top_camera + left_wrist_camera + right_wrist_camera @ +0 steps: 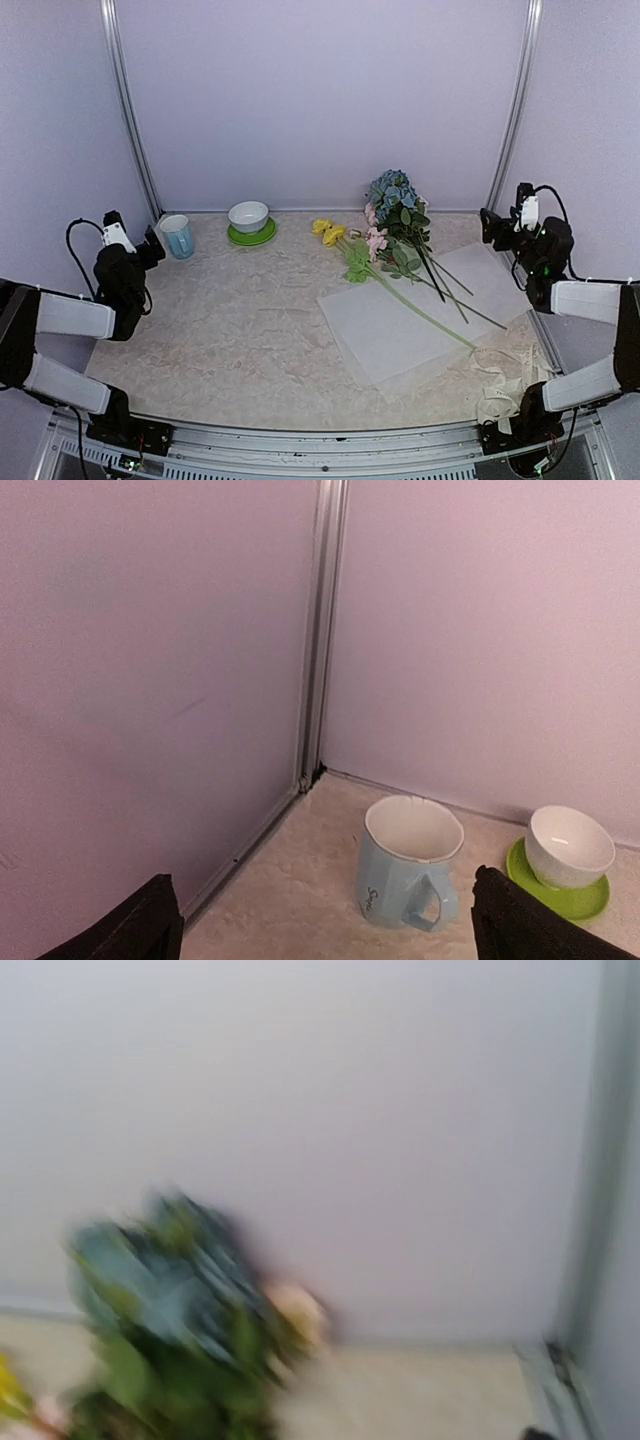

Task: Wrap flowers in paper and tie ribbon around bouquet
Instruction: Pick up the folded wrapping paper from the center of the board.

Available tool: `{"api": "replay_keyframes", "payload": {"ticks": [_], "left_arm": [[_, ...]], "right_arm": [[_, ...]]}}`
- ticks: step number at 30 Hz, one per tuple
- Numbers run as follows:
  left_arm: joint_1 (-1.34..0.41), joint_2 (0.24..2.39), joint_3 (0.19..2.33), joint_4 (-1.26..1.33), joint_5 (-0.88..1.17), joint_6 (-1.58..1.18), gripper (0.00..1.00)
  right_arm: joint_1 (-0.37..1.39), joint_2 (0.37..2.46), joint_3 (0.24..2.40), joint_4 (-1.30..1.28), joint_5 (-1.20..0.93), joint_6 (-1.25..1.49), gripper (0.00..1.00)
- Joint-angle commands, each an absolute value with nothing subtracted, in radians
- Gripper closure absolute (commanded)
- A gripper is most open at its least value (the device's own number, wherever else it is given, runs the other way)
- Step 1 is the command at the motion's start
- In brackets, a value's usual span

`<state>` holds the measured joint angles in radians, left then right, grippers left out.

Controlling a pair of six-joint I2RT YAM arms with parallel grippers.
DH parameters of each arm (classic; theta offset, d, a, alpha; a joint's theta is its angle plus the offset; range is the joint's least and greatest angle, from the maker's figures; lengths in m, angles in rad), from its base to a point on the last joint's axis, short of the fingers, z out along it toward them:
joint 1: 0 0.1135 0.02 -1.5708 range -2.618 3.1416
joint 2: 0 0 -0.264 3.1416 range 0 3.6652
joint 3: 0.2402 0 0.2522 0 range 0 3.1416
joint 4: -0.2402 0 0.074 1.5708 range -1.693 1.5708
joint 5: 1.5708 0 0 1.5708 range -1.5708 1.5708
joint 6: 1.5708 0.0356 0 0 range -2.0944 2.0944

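Note:
The flowers [398,228] lie on the table at the back right: blue hydrangea heads, pink and yellow blooms, long green stalks. Their stalks run down across the paper [400,335], a thin white sheet lying flat. The cream ribbon [503,385] is heaped loosely at the front right corner. My left gripper [156,246] hangs open at the far left, empty, facing a pale blue mug [405,875]. Raised at the far right, my right gripper [489,226] is open and holds nothing. Its wrist view is blurred, with the flowers [170,1310] at lower left.
The blue mug [178,236] stands at the back left. A white bowl [248,216] sits on a green saucer [252,237] beside it; the bowl [569,845] also shows in the left wrist view. Walls and metal corner posts [318,630] close in the table.

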<state>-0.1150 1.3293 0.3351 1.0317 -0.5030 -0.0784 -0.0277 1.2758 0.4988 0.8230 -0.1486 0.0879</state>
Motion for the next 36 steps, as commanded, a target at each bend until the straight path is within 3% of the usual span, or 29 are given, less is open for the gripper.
{"api": "replay_keyframes", "payload": {"ticks": [1,3,5,8,12,17,19,24,31,36], "left_arm": [[-0.338,1.211,0.397,0.901,-0.996,0.058,0.04],[-0.455,1.152,0.422,0.884,-1.113,0.124,0.06],[-0.563,1.086,0.471,0.758,-1.083,0.107,0.1],[-0.718,1.062,0.564,0.536,-0.957,-0.039,0.29],[-0.881,1.148,0.64,0.411,-0.594,-0.104,0.3],[-0.808,1.394,0.808,0.326,0.128,-0.298,0.24],[-0.791,1.537,0.897,0.296,0.248,-0.326,0.19],[-0.768,1.828,1.104,0.196,0.383,-0.312,0.11],[-0.713,2.093,1.321,0.073,0.367,-0.289,0.11],[-0.773,2.247,1.509,-0.12,0.392,-0.155,0.13]], "right_arm": [[0.063,1.263,0.683,0.402,-0.317,0.237,0.24],[0.176,1.294,0.767,0.264,-0.265,0.243,0.28],[0.309,1.343,0.849,0.138,-0.191,0.239,0.29],[0.507,1.441,0.967,-0.013,-0.083,0.255,0.3],[0.621,1.576,1.093,-0.124,-0.168,0.316,0.32],[0.652,1.66,1.115,-0.17,-0.227,0.352,0.33],[0.65,1.67,1.098,-0.189,-0.165,0.351,0.33],[0.639,1.702,1.081,-0.259,-0.003,0.311,0.31],[0.559,1.743,1.062,-0.258,-0.116,0.218,0.28],[0.529,1.818,1.091,-0.28,-0.119,0.169,0.28]]}}
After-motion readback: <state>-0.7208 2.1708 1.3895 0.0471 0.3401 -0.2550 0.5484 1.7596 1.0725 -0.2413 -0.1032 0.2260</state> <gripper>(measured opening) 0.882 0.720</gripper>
